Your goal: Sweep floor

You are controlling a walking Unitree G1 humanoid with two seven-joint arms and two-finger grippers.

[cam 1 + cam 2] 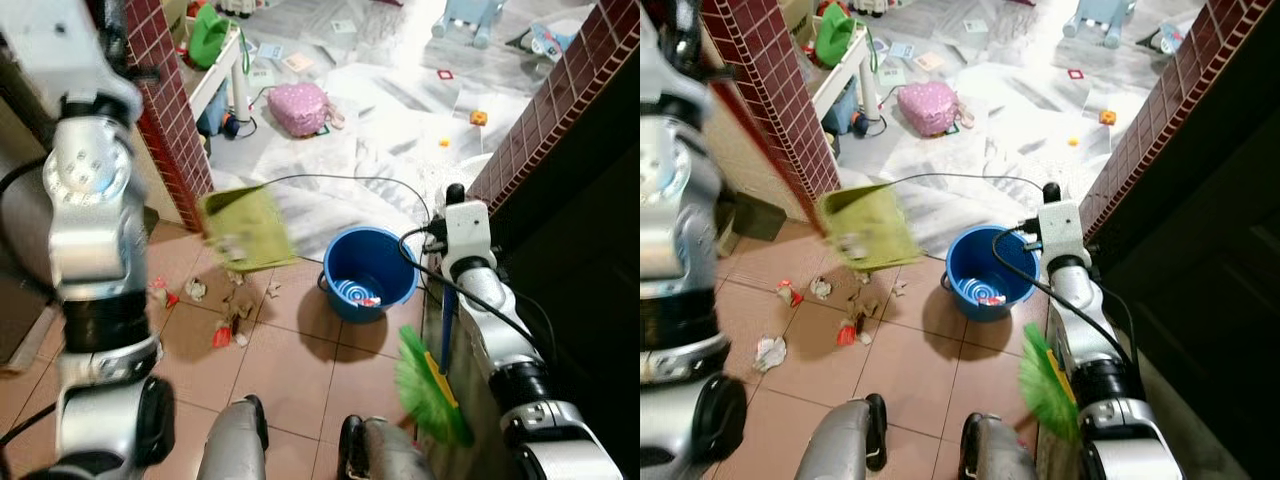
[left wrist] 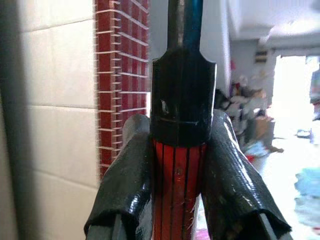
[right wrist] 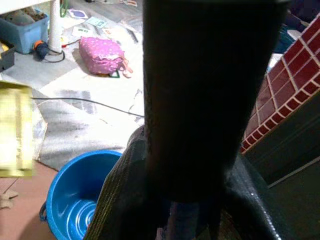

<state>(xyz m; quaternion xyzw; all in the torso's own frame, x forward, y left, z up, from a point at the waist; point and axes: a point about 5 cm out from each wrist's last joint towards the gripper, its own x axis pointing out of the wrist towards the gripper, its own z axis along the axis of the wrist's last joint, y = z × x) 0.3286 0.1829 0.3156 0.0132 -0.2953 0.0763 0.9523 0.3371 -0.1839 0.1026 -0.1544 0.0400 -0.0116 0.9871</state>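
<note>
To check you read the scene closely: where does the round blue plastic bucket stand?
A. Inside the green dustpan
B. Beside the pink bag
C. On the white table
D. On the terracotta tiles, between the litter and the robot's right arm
D: the round blue plastic bucket stands on the terracotta tiles, the scattered litter on one side, the right arm on the other.

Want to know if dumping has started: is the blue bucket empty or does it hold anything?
Nearly empty: the upright blue bucket shows its bare bottom with just a small scrap or two.
</note>
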